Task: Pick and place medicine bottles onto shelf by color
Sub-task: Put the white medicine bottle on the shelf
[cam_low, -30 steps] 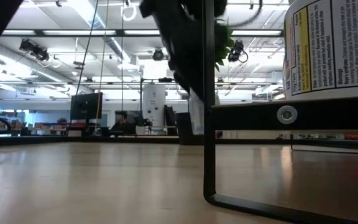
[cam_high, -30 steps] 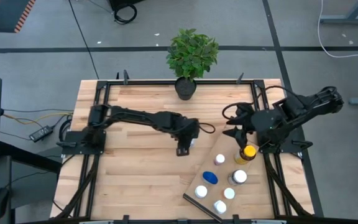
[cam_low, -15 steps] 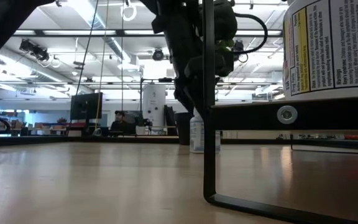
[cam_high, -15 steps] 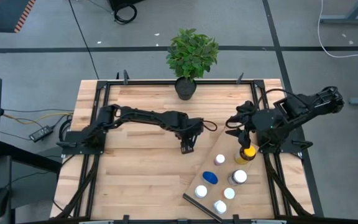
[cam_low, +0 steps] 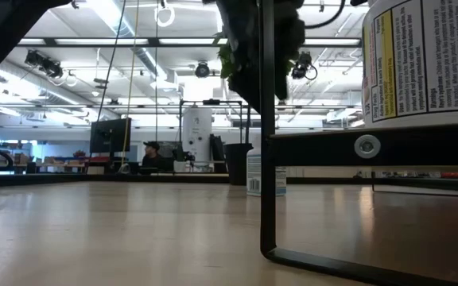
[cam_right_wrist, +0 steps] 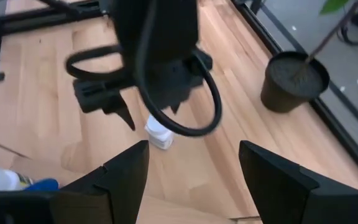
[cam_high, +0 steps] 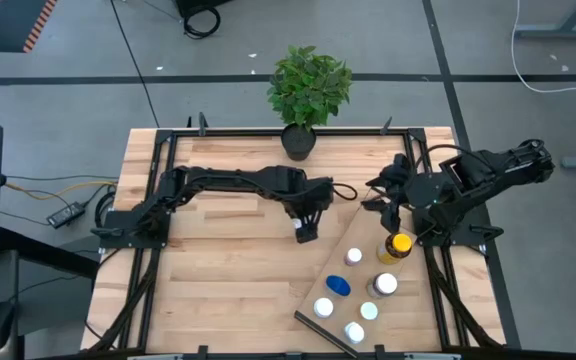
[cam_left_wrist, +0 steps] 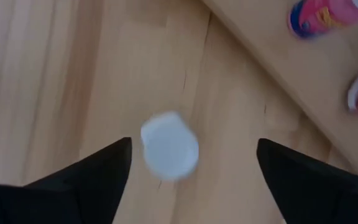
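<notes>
A small white bottle (cam_left_wrist: pixel 169 148) with a white cap stands upright on its base on the bare tabletop, beside the shelf's left edge. It also shows in the low view (cam_low: pixel 254 171) and the right wrist view (cam_right_wrist: pixel 159 134). My left gripper (cam_high: pixel 305 222) hangs open straight above it, one finger on either side, touching nothing. The shelf (cam_high: pixel 363 272), a light-wood board with dark trim, lies at the front right with several bottles on it. One is blue-capped (cam_high: pixel 337 286) and one is amber with a yellow cap (cam_high: pixel 398 245). My right gripper (cam_high: pixel 375 204) is open and empty, above the shelf's far corner.
A potted green plant (cam_high: pixel 308 90) stands at the table's far edge, middle. The black frame (cam_high: pixel 268 132) runs along the far and side edges. Bare planks lie left and in front of the white bottle. In the low view a labelled bottle (cam_low: pixel 420 59) on the shelf fills the right.
My left gripper has carried the white bottle a little toward the table's right edge and lowered it onto the tabletop. It has then let go and risen. The bottle, lifted clear a second ago, now stands free and upright. My right gripper has drawn slightly toward the far edge.
</notes>
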